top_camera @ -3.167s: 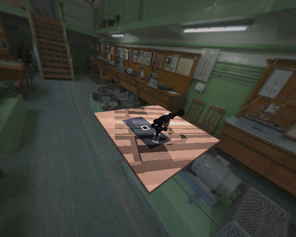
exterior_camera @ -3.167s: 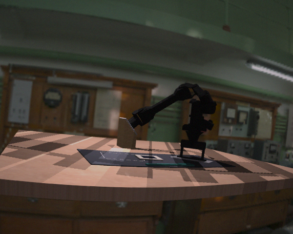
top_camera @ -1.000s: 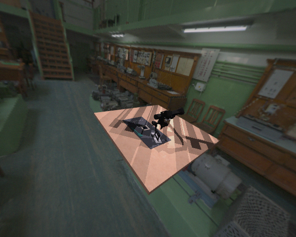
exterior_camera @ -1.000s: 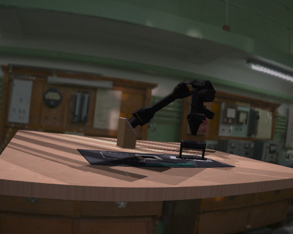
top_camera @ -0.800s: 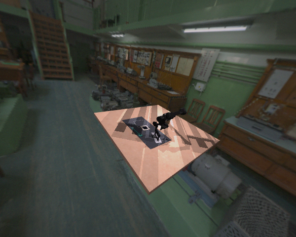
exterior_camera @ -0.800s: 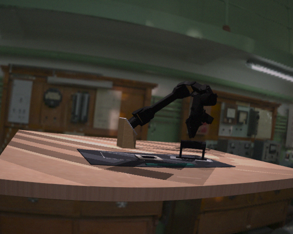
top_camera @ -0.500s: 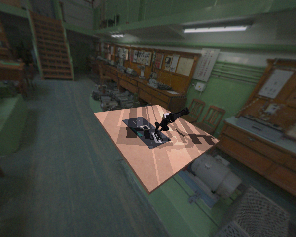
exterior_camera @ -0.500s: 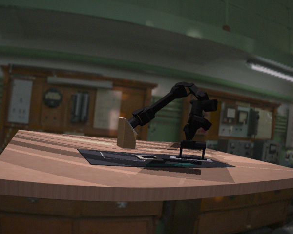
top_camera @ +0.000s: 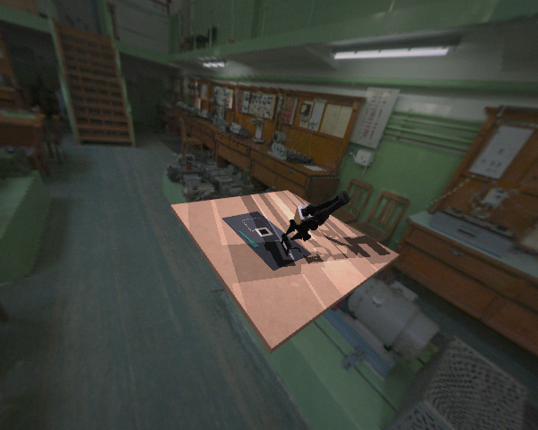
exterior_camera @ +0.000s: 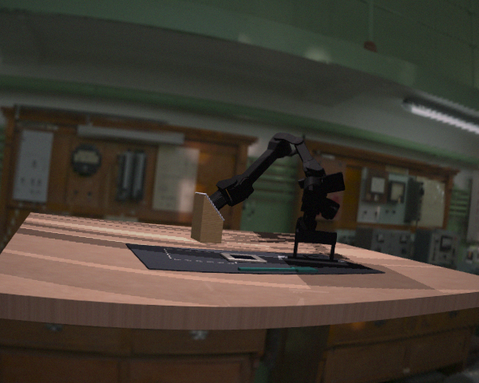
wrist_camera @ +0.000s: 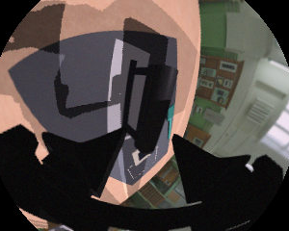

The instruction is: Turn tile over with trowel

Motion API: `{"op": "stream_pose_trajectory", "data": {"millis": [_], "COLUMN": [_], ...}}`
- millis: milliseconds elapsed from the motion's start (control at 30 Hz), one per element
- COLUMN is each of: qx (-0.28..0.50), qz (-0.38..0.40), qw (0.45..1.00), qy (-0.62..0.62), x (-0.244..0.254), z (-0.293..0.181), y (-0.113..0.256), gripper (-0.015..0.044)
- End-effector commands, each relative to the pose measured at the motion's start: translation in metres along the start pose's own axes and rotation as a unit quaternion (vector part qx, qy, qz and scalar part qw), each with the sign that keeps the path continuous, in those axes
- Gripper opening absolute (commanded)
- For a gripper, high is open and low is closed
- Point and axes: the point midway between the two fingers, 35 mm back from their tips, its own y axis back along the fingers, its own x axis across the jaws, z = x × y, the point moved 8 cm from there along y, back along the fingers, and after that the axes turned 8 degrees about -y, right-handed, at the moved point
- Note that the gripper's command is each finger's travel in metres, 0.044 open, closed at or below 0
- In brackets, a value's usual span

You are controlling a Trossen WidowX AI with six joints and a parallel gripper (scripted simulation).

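The trowel (top_camera: 286,245) (exterior_camera: 324,238) (wrist_camera: 159,96) has a black bridge handle on two posts over a pale rectangular blade. It stands blade down on the dark mat (top_camera: 234,220) (exterior_camera: 148,257) (wrist_camera: 39,72). My gripper (top_camera: 289,232) (exterior_camera: 311,230) (wrist_camera: 149,134) is open at the handle. In the wrist view one end of the handle shows between the spread fingers. The tile (top_camera: 265,235) (exterior_camera: 226,256) (wrist_camera: 136,157) lies flat, a pale square with a dark centre, at the edge of the dashed outline (exterior_camera: 168,253). Whether it lies fully inside cannot be told.
A long teal strip (top_camera: 247,239) (exterior_camera: 268,269) (wrist_camera: 170,120) lies along the mat's front edge, beside the trowel and tile. A wooden block (exterior_camera: 207,223) with a slanted top stands behind the mat, close to the arm's base. The arm arches above the mat.
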Motion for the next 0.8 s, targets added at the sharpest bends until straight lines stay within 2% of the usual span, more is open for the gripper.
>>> {"op": "stream_pose_trajectory", "data": {"millis": [0, 233, 767], "qx": [-0.031, -0.038, -0.037], "qz": [-0.039, -0.046, -0.045], "qw": [0.999, 0.998, 0.998], "qy": [-0.022, -0.026, -0.026], "x": [0.011, 0.013, 0.011], "z": [-0.007, -0.008, -0.005], "y": [0.006, 0.006, -0.019], "gripper": [0.03, 0.03, 0.03]}}
